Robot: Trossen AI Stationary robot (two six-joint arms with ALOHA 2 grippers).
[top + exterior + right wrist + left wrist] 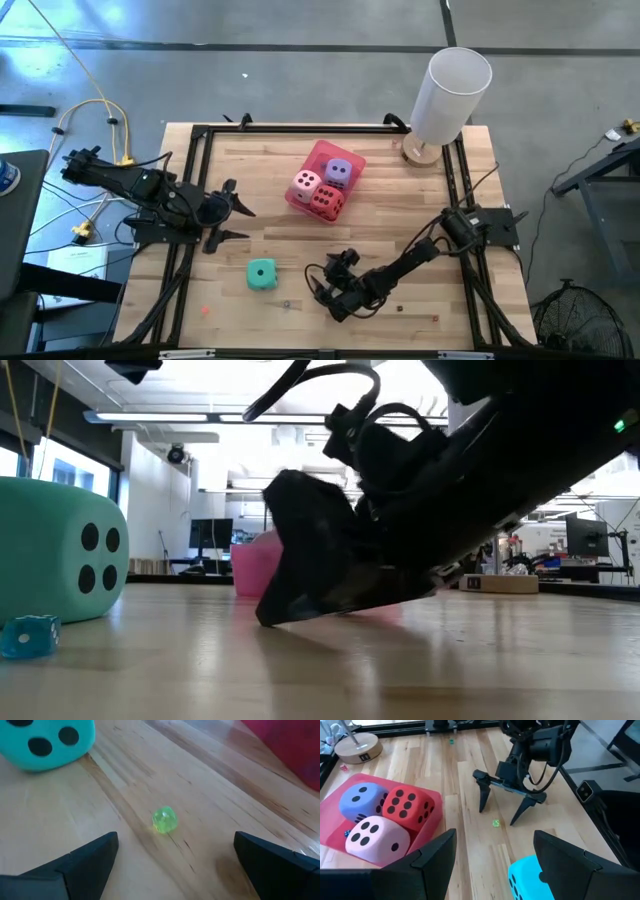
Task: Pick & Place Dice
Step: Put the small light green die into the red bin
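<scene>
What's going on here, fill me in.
A two-armed robot is sorting dice on a wooden table. The pink die, purple die and red die already sit in the pink tray. The teal die is still out on the table. The right hand is low beside it, open, with a tiny green die between its fingers. The left hand waits open at the left side, holding nothing.
</scene>
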